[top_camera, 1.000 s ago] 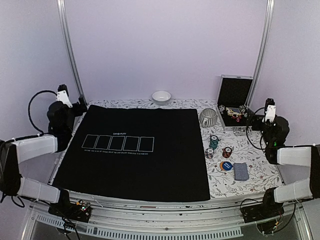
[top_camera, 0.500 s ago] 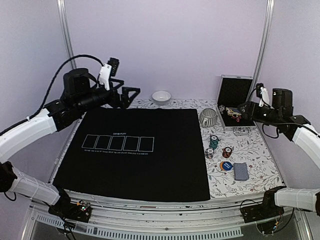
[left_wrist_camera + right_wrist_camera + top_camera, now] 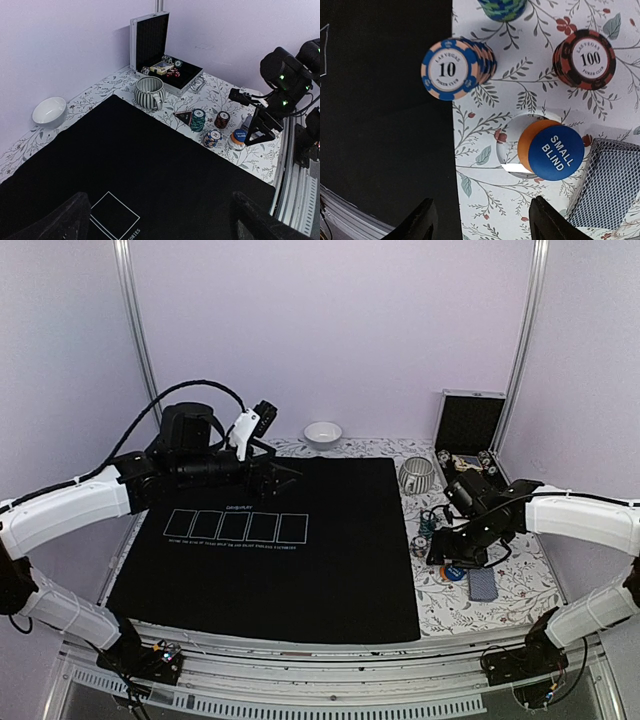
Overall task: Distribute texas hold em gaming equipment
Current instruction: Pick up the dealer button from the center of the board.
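The poker gear lies on the floral cloth right of the black mat [image 3: 280,550]. My right gripper [image 3: 482,225] hangs open just above the cloth, with nothing between its fingers. Just ahead of it lies a blue "SMALL BLIND" disc [image 3: 556,152] on an orange disc [image 3: 527,142]. Farther ahead stand a blue-and-peach "10" chip stack [image 3: 452,67], a red-and-black "100" stack [image 3: 585,59] and a green stack [image 3: 502,7]. Blue-backed cards [image 3: 610,185] lie to its right. My left gripper [image 3: 162,227] is open over the mat; its view shows a red triangular marker [image 3: 184,117].
A ribbed mug [image 3: 417,474] stands at the mat's far right corner. An open metal case [image 3: 468,430] holding more chips and cards sits behind it. A small white bowl [image 3: 322,433] rests at the back edge. White card outlines [image 3: 236,527] mark the mat.
Both arms unfolded from their rest poses. The left swung out over the far part of the mat. The right came down over the discs and chips, its jaws narrower than before.
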You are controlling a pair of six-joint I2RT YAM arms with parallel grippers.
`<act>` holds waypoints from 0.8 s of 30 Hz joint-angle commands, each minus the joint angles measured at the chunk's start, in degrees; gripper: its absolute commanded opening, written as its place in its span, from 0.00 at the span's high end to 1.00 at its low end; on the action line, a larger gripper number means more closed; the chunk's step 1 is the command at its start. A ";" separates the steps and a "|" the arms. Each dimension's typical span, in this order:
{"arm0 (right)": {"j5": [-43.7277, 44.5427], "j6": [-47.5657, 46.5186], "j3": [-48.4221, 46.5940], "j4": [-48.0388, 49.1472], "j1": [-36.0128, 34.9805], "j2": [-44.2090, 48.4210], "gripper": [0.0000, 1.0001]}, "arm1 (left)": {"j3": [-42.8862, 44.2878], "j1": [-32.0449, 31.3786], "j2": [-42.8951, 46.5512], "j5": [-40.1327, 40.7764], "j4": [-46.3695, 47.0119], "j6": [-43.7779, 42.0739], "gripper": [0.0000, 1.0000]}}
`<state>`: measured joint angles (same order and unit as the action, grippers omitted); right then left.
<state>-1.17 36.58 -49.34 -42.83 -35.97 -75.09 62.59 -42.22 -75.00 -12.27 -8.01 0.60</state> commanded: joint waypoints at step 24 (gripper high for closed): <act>8.00 3.91 2.21 -0.79 -1.04 -14.59 0.38 | -4.38 -1.05 1.97 5.25 2.23 -3.38 0.02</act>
<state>2.00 40.32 -45.25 -41.89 -36.75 -87.29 58.87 -42.39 -73.41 -7.64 -6.68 -1.96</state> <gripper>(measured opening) 0.606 0.981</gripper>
